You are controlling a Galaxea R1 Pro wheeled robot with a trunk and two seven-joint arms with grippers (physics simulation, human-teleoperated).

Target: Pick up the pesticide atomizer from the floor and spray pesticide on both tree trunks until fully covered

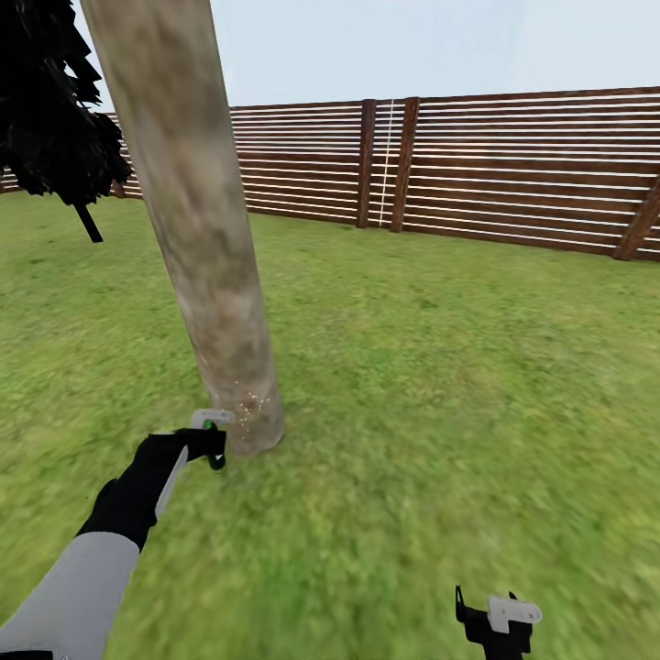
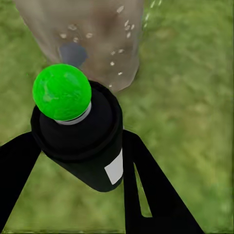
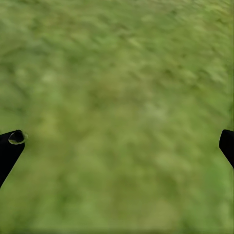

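Note:
A thick, pale grey-brown mottled tree trunk (image 1: 197, 229) rises from the lawn, leaning slightly. My left gripper (image 1: 206, 438) is low at the trunk's base, shut on the pesticide atomizer (image 2: 83, 141), a black body whose round tip shows bright green and points at the trunk (image 2: 92, 39). Whitish specks of pesticide (image 1: 249, 403) float against the lowest part of the bark, and the specks (image 2: 119, 48) also show in the left wrist view. My right gripper (image 1: 500, 614) hangs open over bare grass at the lower right, nothing between its fingers.
Green lawn (image 1: 440, 367) stretches to a brown slatted fence (image 1: 513, 174) along the back. A dark, angular-leaved tree (image 1: 50, 119) stands at the far left. A small round grey mark (image 2: 72, 52) sits on the trunk near the atomizer's tip.

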